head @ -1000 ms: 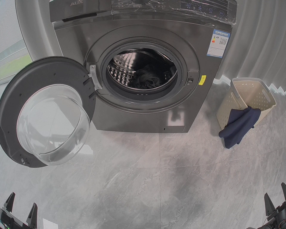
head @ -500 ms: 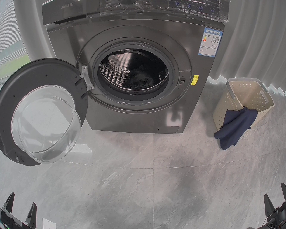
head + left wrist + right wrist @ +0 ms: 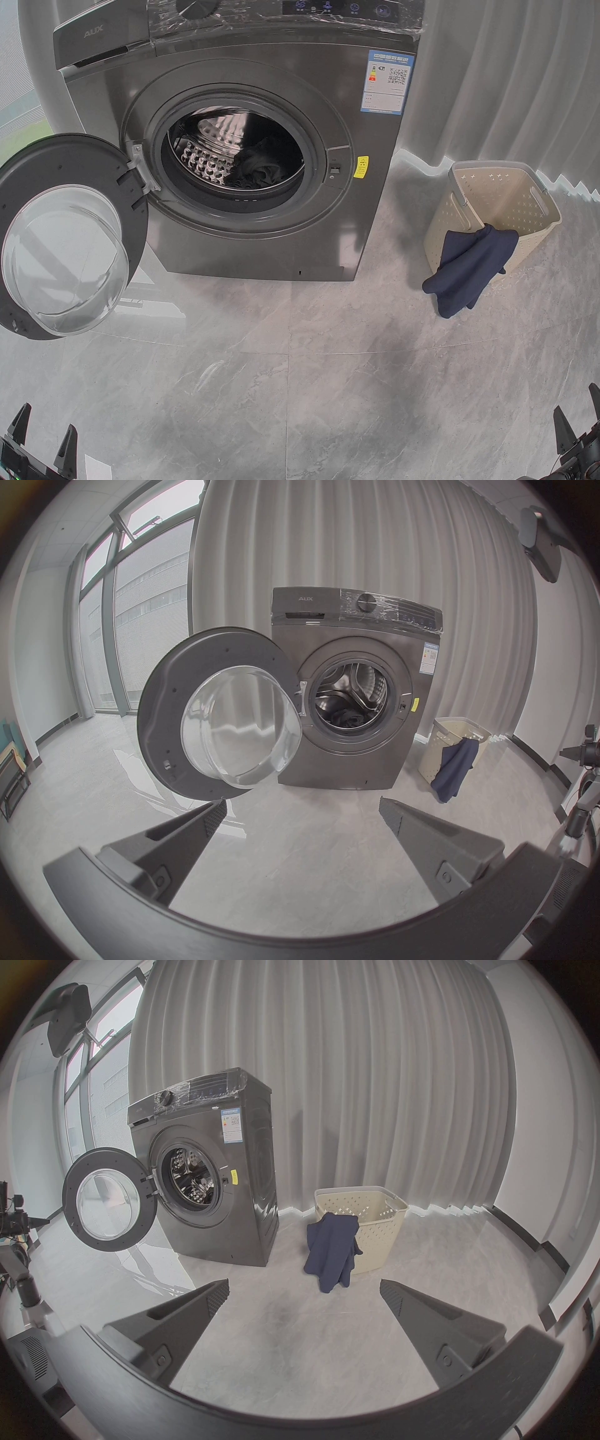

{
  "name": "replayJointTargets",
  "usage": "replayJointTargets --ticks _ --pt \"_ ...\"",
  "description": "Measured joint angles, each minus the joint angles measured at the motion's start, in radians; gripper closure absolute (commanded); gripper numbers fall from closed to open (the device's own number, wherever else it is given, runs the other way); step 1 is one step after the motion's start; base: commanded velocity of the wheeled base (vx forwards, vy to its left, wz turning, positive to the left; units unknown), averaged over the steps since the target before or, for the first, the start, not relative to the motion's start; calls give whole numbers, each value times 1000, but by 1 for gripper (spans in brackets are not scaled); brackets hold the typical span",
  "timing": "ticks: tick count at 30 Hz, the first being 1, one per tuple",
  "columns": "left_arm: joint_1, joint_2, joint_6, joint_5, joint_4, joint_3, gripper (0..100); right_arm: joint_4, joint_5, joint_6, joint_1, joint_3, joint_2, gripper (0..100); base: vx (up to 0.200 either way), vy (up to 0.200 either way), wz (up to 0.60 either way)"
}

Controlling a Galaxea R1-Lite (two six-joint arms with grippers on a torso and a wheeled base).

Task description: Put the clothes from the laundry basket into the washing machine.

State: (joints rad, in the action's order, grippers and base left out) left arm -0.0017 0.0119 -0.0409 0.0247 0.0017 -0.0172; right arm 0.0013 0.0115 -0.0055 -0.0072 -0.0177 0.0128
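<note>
Left gripper (image 3: 300, 802) and right gripper (image 3: 304, 1282) hang empty, jaws apart, well short of the washing machine (image 3: 250, 250). Right of the machine, 1 navy garment (image 3: 469, 269) drapes over the laundry basket (image 3: 494, 165). Pinching its upper fold should lift it cleanly.

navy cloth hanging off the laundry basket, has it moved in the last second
No. The navy cloth drapes over the same front rim of the laundry basket as before; both slid left with the washing machine, so the camera moved.
</note>
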Motion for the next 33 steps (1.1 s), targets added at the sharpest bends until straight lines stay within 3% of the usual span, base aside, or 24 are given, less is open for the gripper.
replayJointTargets --ticks 22,33 --pt "0 1 -4 6 0 0 0 0 0 0 0 0 1 0 0 -200 0" --pt "0 2 -6 6 0 0 0 0 0 0 0 0 1 0 36 0 0"
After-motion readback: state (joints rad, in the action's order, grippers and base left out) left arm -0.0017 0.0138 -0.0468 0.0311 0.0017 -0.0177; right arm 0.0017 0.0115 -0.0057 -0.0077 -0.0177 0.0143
